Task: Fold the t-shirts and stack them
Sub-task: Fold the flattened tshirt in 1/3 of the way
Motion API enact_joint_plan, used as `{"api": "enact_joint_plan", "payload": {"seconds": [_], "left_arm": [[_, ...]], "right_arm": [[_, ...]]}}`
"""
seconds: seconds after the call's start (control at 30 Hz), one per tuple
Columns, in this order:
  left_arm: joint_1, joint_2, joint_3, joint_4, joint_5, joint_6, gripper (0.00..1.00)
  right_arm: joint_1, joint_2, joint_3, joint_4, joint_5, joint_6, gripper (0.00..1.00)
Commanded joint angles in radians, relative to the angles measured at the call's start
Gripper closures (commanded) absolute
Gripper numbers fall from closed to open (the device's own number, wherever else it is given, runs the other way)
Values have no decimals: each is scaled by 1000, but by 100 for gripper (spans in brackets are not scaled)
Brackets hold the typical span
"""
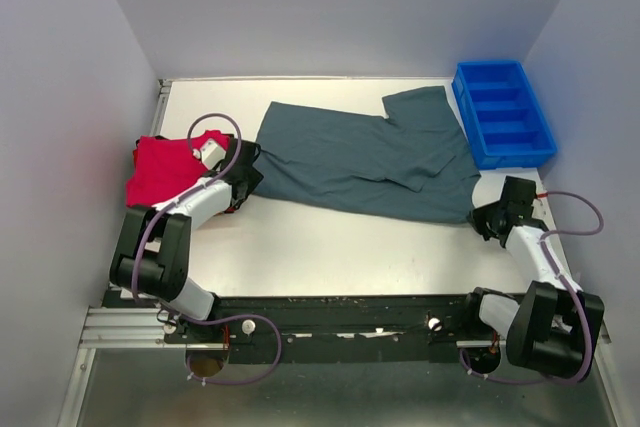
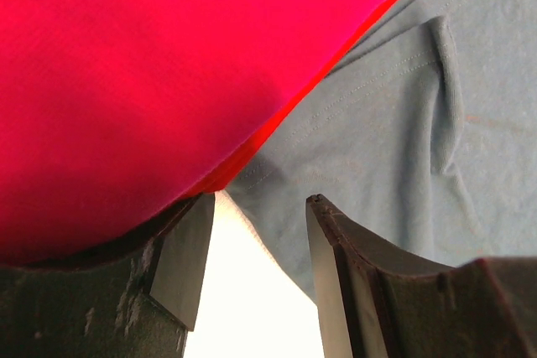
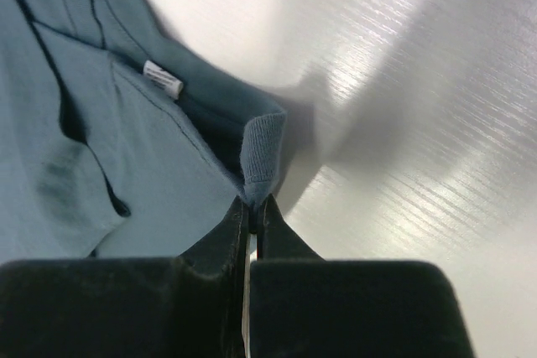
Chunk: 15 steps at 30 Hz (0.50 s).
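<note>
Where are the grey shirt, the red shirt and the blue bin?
grey t-shirt (image 1: 350, 159): top view, middle of its spread body.
red t-shirt (image 1: 160, 175): top view, centre of the visible cloth.
blue bin (image 1: 503, 115): top view, its inner compartments.

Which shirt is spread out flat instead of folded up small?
The grey shirt in the middle of the table. It lies spread wide, while the red shirt at the left edge is folded into a small rectangle.

Small white sewn-in tag (image 3: 163, 79) inside collar of slate grey-teal t-shirt (image 3: 75, 165), printing too small to read, no legible text anywhere.
</note>
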Motion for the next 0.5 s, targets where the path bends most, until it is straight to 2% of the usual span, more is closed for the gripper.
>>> {"api": "enact_joint_plan", "payload": {"seconds": [0.0,0.17,0.33,0.4,0.47], "left_arm": [[2,25,-10,-18,-9,-43,39],[2,76,6,-18,-14,-77,40],[-1,136,4,-26,17,-121,62],[-13,131,4,-47,-9,-147,66],[-18,110,-29,-14,-9,-158,74]], "right_arm": [[1,-50,19,-3,64,-32,99],[1,-79,-5,23,50,-35,99],[1,-70,-7,26,33,-35,99],[1,-64,-2,29,30,-37,99],[1,-62,1,29,28,-37,99]]}}
